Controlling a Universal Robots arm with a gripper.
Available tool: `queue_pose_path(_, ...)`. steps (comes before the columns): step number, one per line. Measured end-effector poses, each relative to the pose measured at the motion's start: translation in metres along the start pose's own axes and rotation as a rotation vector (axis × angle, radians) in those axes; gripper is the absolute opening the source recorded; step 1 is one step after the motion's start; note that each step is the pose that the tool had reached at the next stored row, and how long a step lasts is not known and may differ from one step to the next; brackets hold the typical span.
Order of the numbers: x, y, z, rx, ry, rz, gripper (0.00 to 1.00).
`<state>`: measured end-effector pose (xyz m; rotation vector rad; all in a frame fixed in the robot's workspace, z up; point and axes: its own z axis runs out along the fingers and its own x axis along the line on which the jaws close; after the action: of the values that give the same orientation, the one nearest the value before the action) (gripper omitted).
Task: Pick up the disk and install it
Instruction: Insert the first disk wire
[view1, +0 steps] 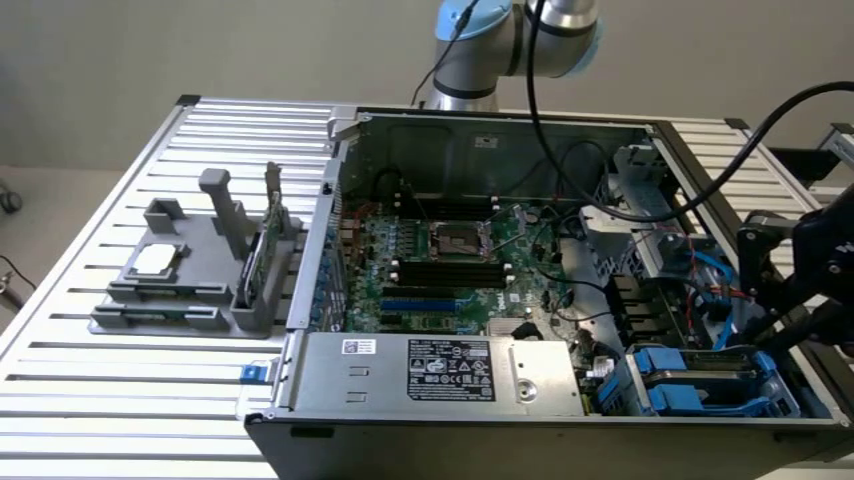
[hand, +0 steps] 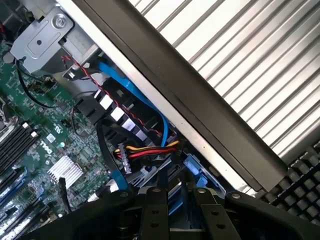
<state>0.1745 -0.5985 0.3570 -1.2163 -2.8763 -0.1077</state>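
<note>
**Robot arm hovers at the drive bay of an open computer case**
From the exterior view's left: a grey fixture racks spare parts within reach. The case lies opened, evidently for access. The disk sits in its blue-framed corner bay, with the gripper just above, though the jaws' state cannot be told. The slatted metal table stands against a plain beige wall.

Place: you're at a robotics lab bench for computer assembly.
Bench: slotted aluminium table under everything.
Arm: robot arm rising at the far edge.
Work piece: open computer case, motherboard bare.
Fixture: grey parts holder at the exterior view's left, beside the case.
Extras: black keyboard outside the case wall.
</note>
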Motion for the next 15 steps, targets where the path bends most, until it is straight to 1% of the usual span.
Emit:
queue_pose_path(3,-0.0001,-0.0001,0.0017,-0.0029,-0.0014,0.043,0.26)
queue_pose_path(8,-0.0002,-0.0002,0.0040,-0.0118,0.0014,0.109,0.26)
queue_pose_path(10,-0.0002,-0.0003,0.0050,-0.0162,0.0036,0.134,0.26)
queue_pose_path(15,-0.0003,-0.0003,0.0059,-0.0282,0.0116,0.187,0.26)
